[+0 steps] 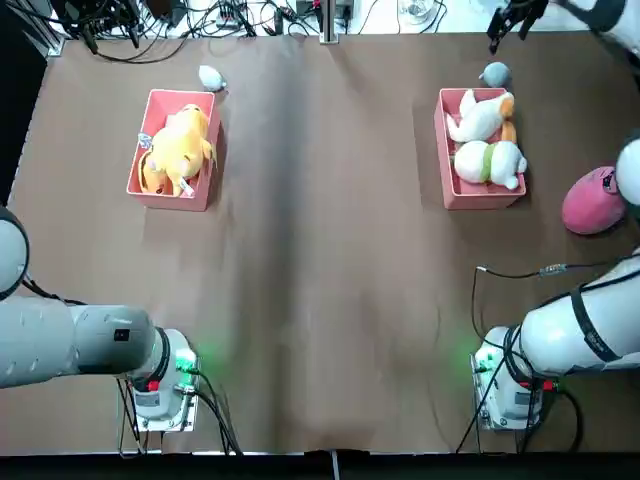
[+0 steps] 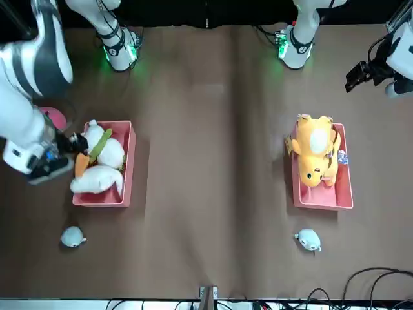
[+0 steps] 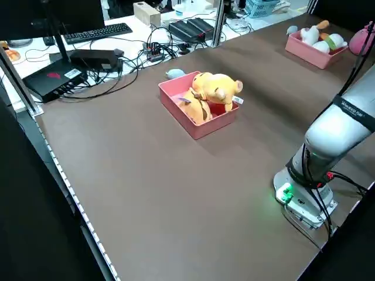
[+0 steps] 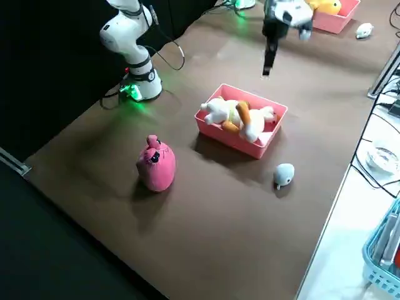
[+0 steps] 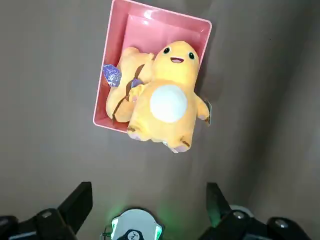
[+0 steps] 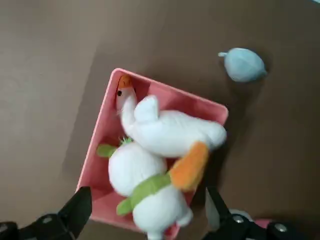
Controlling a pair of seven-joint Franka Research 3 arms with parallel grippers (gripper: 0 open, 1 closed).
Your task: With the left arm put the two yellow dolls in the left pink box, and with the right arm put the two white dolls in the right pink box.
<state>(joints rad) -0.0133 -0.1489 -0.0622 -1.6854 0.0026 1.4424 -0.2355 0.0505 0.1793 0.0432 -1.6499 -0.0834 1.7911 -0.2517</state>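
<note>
"What do we see from the top?"

"On the brown counter (image 1: 330, 250) we have two open, rectangular pink boxes: the left pink box (image 1: 150, 200) with two yellow plush dolls (image 1: 180, 148) inside, and the right pink box (image 1: 475, 201) with a white long-necked plush bird (image 1: 480, 117) and a white plush doll with a green scarf (image 1: 490, 163). A small pale-blue plush sits beyond each box, and a round pink plush (image 1: 594, 202) lies to the right."

"And in the front view?"

"We find the left tool (image 2: 369, 74) raised well apart from its box. The right tool (image 2: 72, 143) hangs by the right box, and its arm partly hides the pink plush."

"From the left side?"

"We see the yellow pair heaped together, one over the rim."

"The right side?"

"The white pair is piled in its box; we spot a light-blue plastic basket (image 4: 382, 265) off the counter."

"Left wrist?"

"Our left tool is open, nothing between its fingers; one yellow doll lies belly-up against the other."

"Right wrist?"

"Open and unloaded too, we'd say; the bird's orange beak rests in a box corner."
</note>
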